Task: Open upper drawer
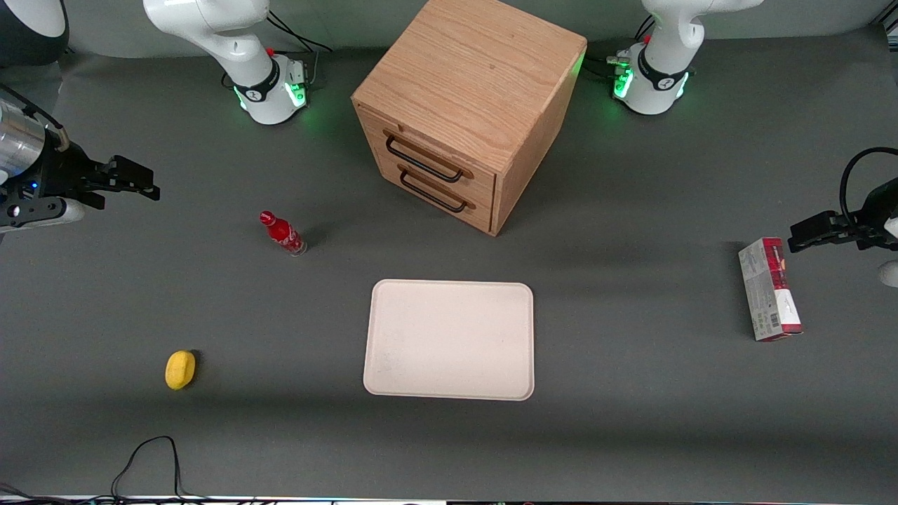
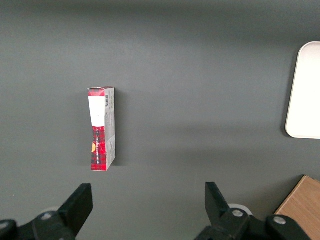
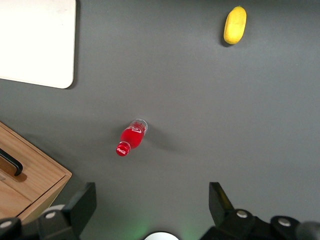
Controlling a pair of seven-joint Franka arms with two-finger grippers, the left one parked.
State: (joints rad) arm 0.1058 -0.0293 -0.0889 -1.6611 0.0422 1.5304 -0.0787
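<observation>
The wooden cube cabinet (image 1: pixel 470 105) stands at the table's middle, farther from the front camera than the tray. Its upper drawer (image 1: pixel 426 156) is closed, with a thin dark bar handle (image 1: pixel 423 163); the lower drawer (image 1: pixel 435 189) sits under it. My right gripper (image 1: pixel 130 181) hangs open and empty high above the table at the working arm's end, well apart from the cabinet. In the right wrist view the gripper (image 3: pixel 150 205) has its fingers (image 3: pixel 82 205) spread wide, and a corner of the cabinet (image 3: pixel 30 185) shows with a bit of a dark handle (image 3: pixel 11 162).
A red bottle (image 1: pixel 283 233) lies between my gripper and the cabinet, also in the right wrist view (image 3: pixel 131 137). A yellow lemon-like object (image 1: pixel 179 369) lies nearer the front camera. A cream tray (image 1: pixel 449 340) lies in front of the cabinet. A red-white box (image 1: pixel 769 289) lies toward the parked arm's end.
</observation>
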